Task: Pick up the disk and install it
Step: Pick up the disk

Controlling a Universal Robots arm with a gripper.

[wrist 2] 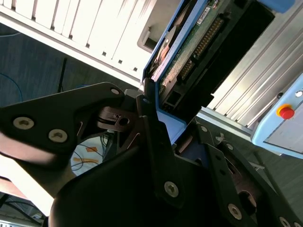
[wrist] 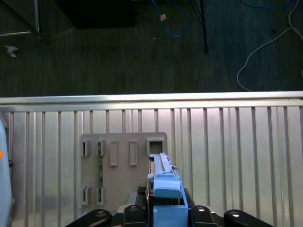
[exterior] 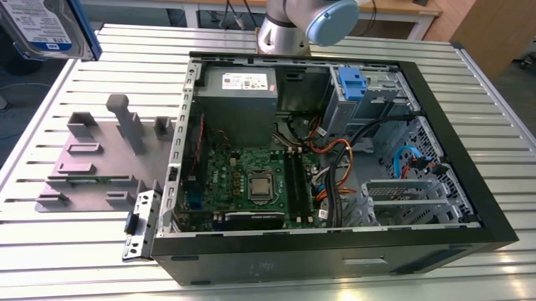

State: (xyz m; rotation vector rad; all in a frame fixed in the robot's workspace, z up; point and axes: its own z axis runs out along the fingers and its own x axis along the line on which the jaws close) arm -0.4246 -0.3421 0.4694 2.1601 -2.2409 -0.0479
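The disk (exterior: 44, 26) hangs in the air at the exterior view's top left, above the table's corner, with its blue-and-white label facing the camera and a blue rail along its edge. In the first wrist view it stands edge-on (wrist: 163, 182) between the fingers of my gripper (wrist: 165, 210). The second wrist view shows its green circuit board and blue rail (wrist 2: 187, 56) clamped by my gripper (wrist 2: 165, 111). My gripper is shut on the disk.
An open computer case (exterior: 469, 188) lies on the slatted metal table (exterior: 84, 251), with a motherboard, cables, a grey power-supply box (exterior: 238, 88) and a blue caddy clip (exterior: 352, 81) in its drive bay. A grey fixture plate (exterior: 92, 166) lies beside the case. The arm's base (exterior: 289, 28) stands behind.
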